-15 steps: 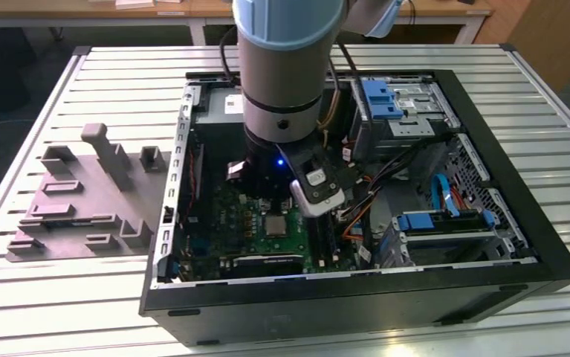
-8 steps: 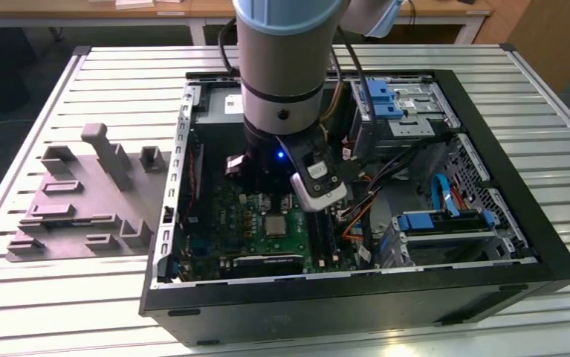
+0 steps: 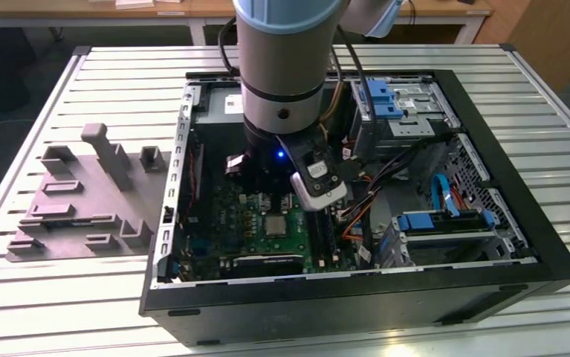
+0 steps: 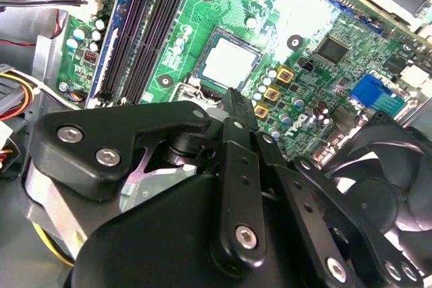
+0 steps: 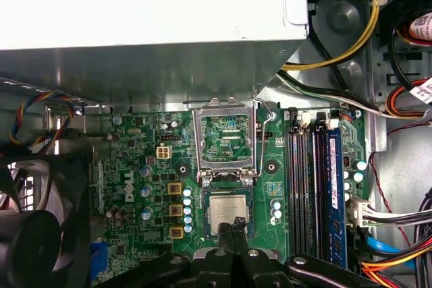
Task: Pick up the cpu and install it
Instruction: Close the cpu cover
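Inside the opened computer case [image 3: 522, 245], I am hovering my gripper [image 5: 236, 228] over the motherboard [image 5: 135, 166], fingertips pressed together and pinching nothing; the cpu [image 5: 227, 212] is lying flat in its socket just beneath my fingertips, apparently seated; beyond my tips the socket's metal frame [image 5: 226, 141] is standing open, so clamping seems left.

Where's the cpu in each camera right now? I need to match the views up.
Exterior view: cpu sits on the green motherboard, just below the arm's wrist.
First wrist view: cpu lies in the socket, just beyond the gripper.
Second wrist view: cpu beyond the gripper.
Shared landmark: black memory slots beside it.
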`<act>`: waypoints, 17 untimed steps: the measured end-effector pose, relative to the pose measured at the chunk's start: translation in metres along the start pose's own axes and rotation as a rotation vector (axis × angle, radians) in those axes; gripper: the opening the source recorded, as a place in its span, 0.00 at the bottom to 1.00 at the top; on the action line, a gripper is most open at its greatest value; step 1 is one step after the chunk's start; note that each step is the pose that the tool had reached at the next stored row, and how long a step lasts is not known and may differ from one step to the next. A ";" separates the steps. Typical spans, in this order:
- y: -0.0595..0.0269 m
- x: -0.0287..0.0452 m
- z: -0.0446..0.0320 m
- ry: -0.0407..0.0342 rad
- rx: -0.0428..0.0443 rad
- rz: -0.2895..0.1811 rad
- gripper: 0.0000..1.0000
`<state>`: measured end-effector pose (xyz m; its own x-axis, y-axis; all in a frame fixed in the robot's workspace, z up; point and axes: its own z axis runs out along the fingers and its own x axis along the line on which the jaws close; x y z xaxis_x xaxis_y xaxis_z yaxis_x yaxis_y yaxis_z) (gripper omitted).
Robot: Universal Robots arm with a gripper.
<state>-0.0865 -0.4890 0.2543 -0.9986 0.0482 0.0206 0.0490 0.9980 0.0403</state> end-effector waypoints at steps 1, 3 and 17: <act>0.0000 0.0000 0.0000 0.0000 0.0000 0.000 0.11; 0.0000 0.0000 -0.0001 0.0000 -0.0001 0.000 0.11; 0.0000 -0.0001 0.0003 0.0055 0.0028 -0.138 0.11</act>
<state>-0.0864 -0.4890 0.2540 -0.9958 -0.0893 0.0206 -0.0884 0.9953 0.0404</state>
